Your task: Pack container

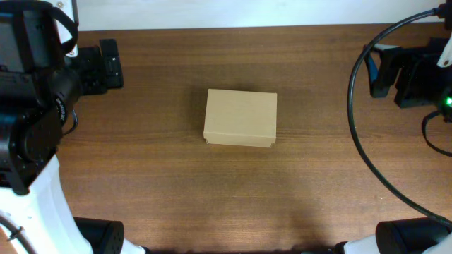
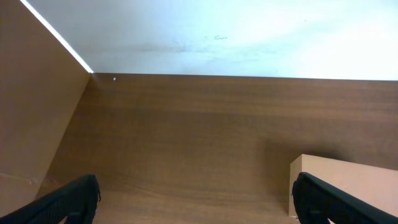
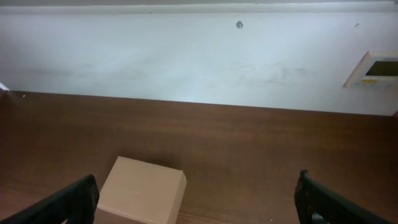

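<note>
The container is plain tan-brown cardboard with no print, paler on its lid than along its shadowed front edge. The table is dark reddish-brown wood with fine grain streaks running side to side. The wall is off-white with faint grey smudges, and on it sits a cream panel with a yellowish strip. The left gripper and right gripper have matte black fingers. The left arm is black above a white lower segment. A black cable curves over the wood, and a green light glows on the black right arm
</note>
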`<state>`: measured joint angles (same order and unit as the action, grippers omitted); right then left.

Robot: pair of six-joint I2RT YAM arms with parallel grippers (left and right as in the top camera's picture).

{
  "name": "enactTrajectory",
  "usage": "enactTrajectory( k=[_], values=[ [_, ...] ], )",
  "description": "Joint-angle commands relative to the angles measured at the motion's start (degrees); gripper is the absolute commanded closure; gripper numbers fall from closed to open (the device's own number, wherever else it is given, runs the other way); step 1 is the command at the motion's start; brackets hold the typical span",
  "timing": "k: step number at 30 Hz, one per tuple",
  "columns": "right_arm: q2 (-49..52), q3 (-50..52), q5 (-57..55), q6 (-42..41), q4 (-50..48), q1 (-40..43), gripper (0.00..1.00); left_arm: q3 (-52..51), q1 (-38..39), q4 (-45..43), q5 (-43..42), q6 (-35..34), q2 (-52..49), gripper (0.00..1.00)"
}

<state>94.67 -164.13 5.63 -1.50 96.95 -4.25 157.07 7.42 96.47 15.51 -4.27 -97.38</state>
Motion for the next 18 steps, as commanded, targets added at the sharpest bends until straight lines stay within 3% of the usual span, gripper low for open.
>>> enactTrajectory(
  k=[1, 4, 7, 16, 18],
  values=[
    [0.0, -0.3, -5.4, 0.2, 0.3, 0.3, 0.01, 0.2, -0.2, 0.2, 0.8, 0.1, -0.2, 0.01],
    [-1.8, 1.6, -8.3, 1.7, 0.2, 0.3, 0.01, 0.2, -0.2, 0.2, 0.8, 0.1, -0.2, 0.01],
    [-7.7, 10.6, -9.3, 1.6, -2.8, 0.3, 0.01, 0.2, -0.2, 0.2, 0.8, 0.1, -0.2, 0.01],
    [-41.5, 70.0, -7.8, 1.5, -35.5, 0.3, 0.01, 0.2, -0.2, 0.2, 0.8, 0.1, -0.2, 0.01],
    [-47.4, 79.4, -7.8, 1.5, -40.7, 0.3, 0.01, 0.2, -0.2, 0.2, 0.8, 0.1, -0.2, 0.01]
  ],
)
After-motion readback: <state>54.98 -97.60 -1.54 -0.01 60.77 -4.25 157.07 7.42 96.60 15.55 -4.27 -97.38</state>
